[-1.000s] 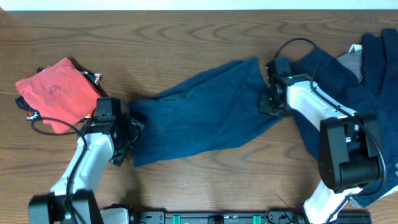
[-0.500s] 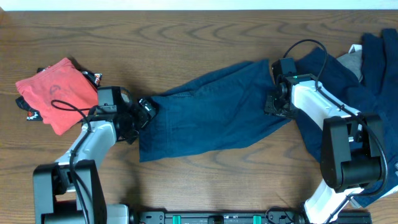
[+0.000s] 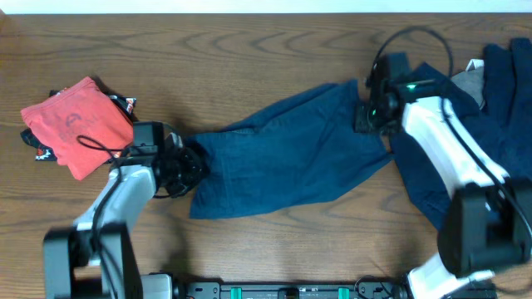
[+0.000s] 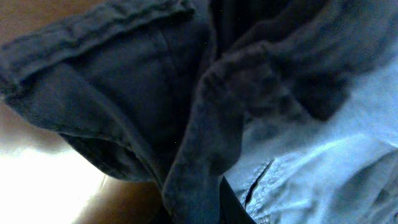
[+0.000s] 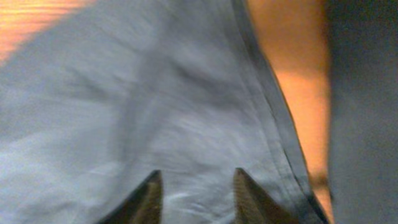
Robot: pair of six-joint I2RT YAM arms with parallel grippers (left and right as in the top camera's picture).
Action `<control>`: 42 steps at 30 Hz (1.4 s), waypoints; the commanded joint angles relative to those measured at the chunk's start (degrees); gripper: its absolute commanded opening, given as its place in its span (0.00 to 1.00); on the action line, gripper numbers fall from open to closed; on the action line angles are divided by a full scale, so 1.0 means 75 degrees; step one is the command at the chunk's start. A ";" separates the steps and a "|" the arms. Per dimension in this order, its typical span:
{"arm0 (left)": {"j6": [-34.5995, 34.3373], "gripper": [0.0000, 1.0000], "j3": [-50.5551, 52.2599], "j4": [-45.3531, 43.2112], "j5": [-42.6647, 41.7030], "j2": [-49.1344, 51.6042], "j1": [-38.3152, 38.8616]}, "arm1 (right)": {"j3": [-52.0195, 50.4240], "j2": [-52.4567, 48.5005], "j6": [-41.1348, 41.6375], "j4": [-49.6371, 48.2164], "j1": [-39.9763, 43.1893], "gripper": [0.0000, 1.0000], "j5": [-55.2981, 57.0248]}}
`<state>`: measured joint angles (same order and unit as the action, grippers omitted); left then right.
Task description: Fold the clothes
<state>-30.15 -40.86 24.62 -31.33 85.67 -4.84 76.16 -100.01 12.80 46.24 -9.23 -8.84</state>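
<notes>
Jaws first: left jaws clamped, by the look of it, on a bunched fold at the 9 o'clock end of the navy trousers; right jaws a little apart, tips well above the cloth near its 2 o'clock corner, holding nothing. Spread out across the middle of the counter, slanting from 8 o'clock up to 2 o'clock, with some wrinkles. Over at 9 o'clock, well apart, a red top in a rough square. Over at 3 o'clock, just beside the trousers' end, a heap of more dark clothes. Soft and floppy stuff, probably light; sure to sag and crease when lifted, never to break. Not slippery, most likely, yet thin enough to slip out of a weak pinch. Best to grab the thick parts: the thick band in the left wrist view, or the stitched edge in the right wrist view. Better still to take two corners together and pull gently, so as to keep the cloth flat for the fold.
</notes>
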 commanded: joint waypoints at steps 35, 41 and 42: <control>-0.0009 0.06 -0.2328 0.2130 -0.0493 -0.1950 -0.0239 | 0.0061 -0.0930 0.0111 -0.2072 -0.3748 0.46 0.0038; -0.0017 0.06 -0.2328 0.2168 -0.0335 -0.1947 -0.0239 | 0.0047 -0.0350 -0.0522 -0.0321 -0.2238 0.46 0.0868; -0.0017 0.06 -0.2328 0.2168 -0.0335 -0.1947 -0.0239 | -0.0006 -0.0405 -0.0519 -0.0108 -0.2055 0.43 0.0863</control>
<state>-30.00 -56.38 40.77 -34.20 71.68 -6.39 76.79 -101.95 11.05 42.63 -27.27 -6.44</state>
